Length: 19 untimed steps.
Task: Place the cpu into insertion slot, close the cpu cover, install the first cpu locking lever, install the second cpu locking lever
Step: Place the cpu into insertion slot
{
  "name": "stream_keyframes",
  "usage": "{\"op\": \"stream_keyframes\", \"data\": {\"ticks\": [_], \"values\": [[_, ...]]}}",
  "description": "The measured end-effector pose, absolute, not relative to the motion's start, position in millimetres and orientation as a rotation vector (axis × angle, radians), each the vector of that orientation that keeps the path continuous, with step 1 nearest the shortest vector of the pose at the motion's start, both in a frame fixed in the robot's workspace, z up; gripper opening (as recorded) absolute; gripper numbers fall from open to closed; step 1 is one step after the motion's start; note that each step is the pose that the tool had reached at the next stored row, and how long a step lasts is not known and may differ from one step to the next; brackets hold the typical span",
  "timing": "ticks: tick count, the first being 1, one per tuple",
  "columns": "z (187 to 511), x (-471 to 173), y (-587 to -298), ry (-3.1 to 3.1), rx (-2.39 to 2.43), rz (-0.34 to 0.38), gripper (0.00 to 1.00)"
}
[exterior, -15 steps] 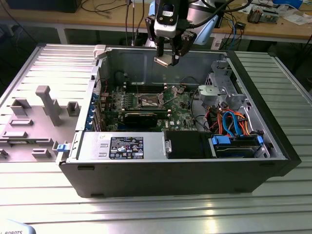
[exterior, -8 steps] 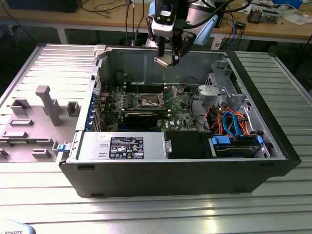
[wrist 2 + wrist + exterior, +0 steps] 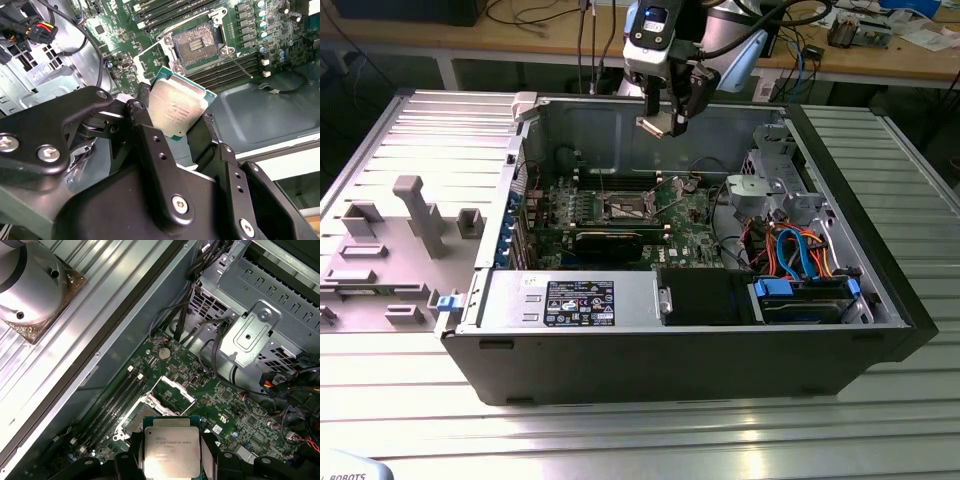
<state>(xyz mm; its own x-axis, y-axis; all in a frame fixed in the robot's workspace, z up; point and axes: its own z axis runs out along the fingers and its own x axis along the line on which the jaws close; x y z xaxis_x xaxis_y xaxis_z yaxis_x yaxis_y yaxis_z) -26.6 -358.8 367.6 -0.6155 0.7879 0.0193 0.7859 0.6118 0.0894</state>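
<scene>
My gripper (image 3: 666, 116) hangs above the open computer case, shut on the cpu (image 3: 655, 125) by its edges. In both wrist views the cpu (image 3: 177, 107) (image 3: 171, 450) shows its silver-grey top between the black fingers (image 3: 150, 135) (image 3: 220, 462). Below it, on the green board, lies the insertion slot (image 3: 625, 207) (image 3: 196, 42) (image 3: 141, 415) with its dark centre bare. The cpu cover (image 3: 150, 57) (image 3: 172, 390) stands tilted up at one edge of the slot. A thin wire locking lever (image 3: 241, 66) sticks out beside the slot.
The case (image 3: 680, 350) lies on its side on a ribbed metal table (image 3: 620, 430). A metal drive cage (image 3: 775, 185) (image 3: 270, 335) and bundled cables (image 3: 800, 255) stand at the exterior view's right. Long memory slots (image 3: 225, 70) flank the socket. A grey parts tray (image 3: 390, 250) lies at the left.
</scene>
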Motion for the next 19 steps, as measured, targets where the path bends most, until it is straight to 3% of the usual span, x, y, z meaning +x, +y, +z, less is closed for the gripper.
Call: {"op": "stream_keyframes", "data": {"ticks": [19], "values": [[367.6, -26.6, -358.8, 2.742, 1.475, 0.137, 0.54]]}}
